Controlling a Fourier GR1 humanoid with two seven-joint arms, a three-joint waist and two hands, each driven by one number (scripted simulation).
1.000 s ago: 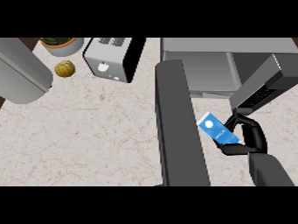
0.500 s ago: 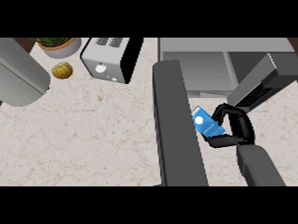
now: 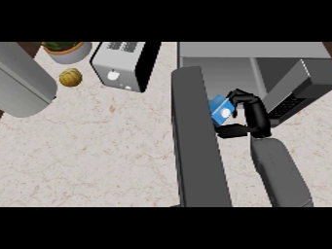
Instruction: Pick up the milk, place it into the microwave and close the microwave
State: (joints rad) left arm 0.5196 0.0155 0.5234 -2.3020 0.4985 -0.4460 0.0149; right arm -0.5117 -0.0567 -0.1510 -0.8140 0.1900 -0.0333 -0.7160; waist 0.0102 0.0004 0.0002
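Note:
The milk [image 3: 221, 109] is a small blue carton with a white patch. My right hand [image 3: 249, 116] is shut on it, fingers curled over its top and thumb under it. Hand and carton hang just in front of the microwave's [image 3: 248, 51] open cavity, at its lower edge. The microwave's door [image 3: 197, 146] stands open, a long dark grey slab running down the view just left of the carton. My right forearm [image 3: 280, 170] comes up from the lower edge. My left hand is out of sight; a grey rounded object stands at the upper left.
A silver toaster [image 3: 121, 65] stands at the back, left of the door. A potted plant [image 3: 67, 49] and a small yellow-brown round object [image 3: 70, 78] sit beside it. The microwave's control-panel side [image 3: 305, 87] is right of my hand. Pale marble counter [image 3: 96, 155] spreads on the left.
My right hand has carried the milk up and to the left, from the counter's right side to the mouth of the microwave. The door has stayed open.

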